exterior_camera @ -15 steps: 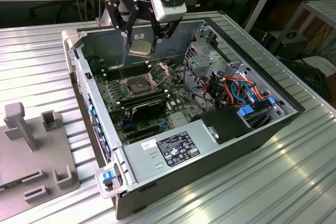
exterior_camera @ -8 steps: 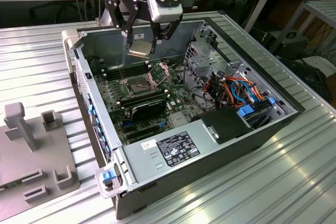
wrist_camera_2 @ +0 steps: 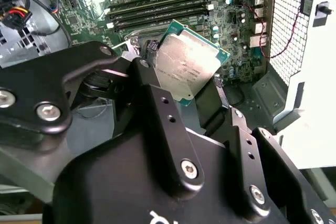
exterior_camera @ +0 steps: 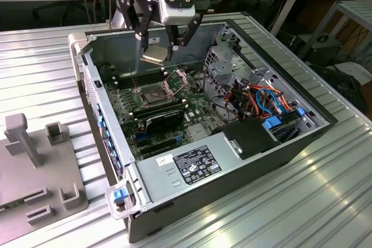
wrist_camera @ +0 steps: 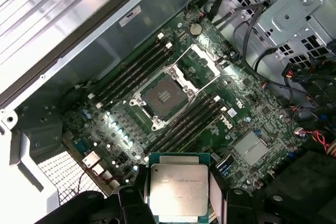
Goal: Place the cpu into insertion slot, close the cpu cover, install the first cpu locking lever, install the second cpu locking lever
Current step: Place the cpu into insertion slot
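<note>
At the exterior view's left, a grey plastic fixture (exterior_camera: 40, 166) sits on the ribbed metal desk (exterior_camera: 46, 68), well away from the work. Next along is the open computer case (exterior_camera: 174, 172), lying on its side with the green board (exterior_camera: 125, 105) facing up. Above the board, toward the upper middle of the frame, the gripper (exterior_camera: 156, 50) is clenched on the chip (exterior_camera: 152, 56), pinching it by two opposite edges. In both wrist views the chip's (wrist_camera: 177, 190) silver top is plain to see between the black fingers (wrist_camera: 218, 198), and in the second wrist view it (wrist_camera_2: 189, 66) hangs somewhat tilted over the board. The socket (exterior_camera: 152, 93) lies lower in the frame than the chip and is bare. In the first wrist view it (wrist_camera: 163, 97) shows as a dark square between the long memory slots (wrist_camera: 131, 72). Just to its right in the exterior view, the cover (exterior_camera: 176, 79) stands swung up on its hinge, and the thin wire levers (wrist_camera: 182, 57) look thrown back, so nothing seems to block the way down. Further right are the metal drive cage (exterior_camera: 229, 62) and a tangle of orange and blue cables (exterior_camera: 267, 100), clear of the job. From here I'd say the step in hand is seating the chip, and it is only partly done. To do it well, the chip should be levelled, squared to the socket's rim with its corners matched, and brought straight down without sliding, since the contacts probably won't forgive a scrape.
</note>
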### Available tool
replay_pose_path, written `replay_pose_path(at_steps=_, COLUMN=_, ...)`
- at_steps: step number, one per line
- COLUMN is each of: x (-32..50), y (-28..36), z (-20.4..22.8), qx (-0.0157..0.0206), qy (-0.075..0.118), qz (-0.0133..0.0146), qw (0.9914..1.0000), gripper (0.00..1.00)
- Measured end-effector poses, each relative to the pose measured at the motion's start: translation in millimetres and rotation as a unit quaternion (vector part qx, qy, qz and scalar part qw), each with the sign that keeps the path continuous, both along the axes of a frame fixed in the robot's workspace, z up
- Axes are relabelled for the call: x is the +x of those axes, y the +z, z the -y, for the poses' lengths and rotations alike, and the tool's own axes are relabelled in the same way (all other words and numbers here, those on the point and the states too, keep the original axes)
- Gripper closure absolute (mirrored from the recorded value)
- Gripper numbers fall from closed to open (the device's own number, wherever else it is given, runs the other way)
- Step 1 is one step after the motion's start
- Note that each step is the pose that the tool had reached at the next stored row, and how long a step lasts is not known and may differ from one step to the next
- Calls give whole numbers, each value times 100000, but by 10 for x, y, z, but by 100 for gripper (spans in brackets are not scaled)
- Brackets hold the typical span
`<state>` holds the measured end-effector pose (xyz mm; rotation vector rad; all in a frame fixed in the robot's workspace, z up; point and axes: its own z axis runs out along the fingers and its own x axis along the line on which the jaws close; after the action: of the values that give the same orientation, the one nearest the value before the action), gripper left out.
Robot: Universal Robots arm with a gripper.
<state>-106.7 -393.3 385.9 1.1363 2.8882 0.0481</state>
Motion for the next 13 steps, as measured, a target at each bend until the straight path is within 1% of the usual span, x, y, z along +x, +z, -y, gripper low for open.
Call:
replay_pose_path(at_steps=1, x=1, y=-5, z=0, qx=0, qy=-1019, qz=0, qw=99995, gripper=45)
replay_pose_path(at_steps=4, x=13, y=-11, z=-12, qx=-1, qy=-2368, qz=-5, qw=99972, gripper=45)
replay_pose_path(at_steps=5, x=22, y=-17, z=-36, qx=-3, qy=-2790, qz=-9, qw=99961, gripper=45)
replay_pose_path(at_steps=7, x=31, y=-26, z=-66, qx=2, qy=-3391, qz=-5, qw=99942, gripper=45)
replay_pose_path(at_steps=9, x=33, y=-31, z=-82, qx=0, qy=-3943, qz=-5, qw=99922, gripper=45)
replay_pose_path(at_steps=10, x=35, y=-35, z=-87, qx=2, qy=-4630, qz=-4, qw=99893, gripper=45)
replay_pose_path(at_steps=13, x=35, y=-41, z=-89, qx=-1, qy=-6807, qz=-8, qw=99768, gripper=45)
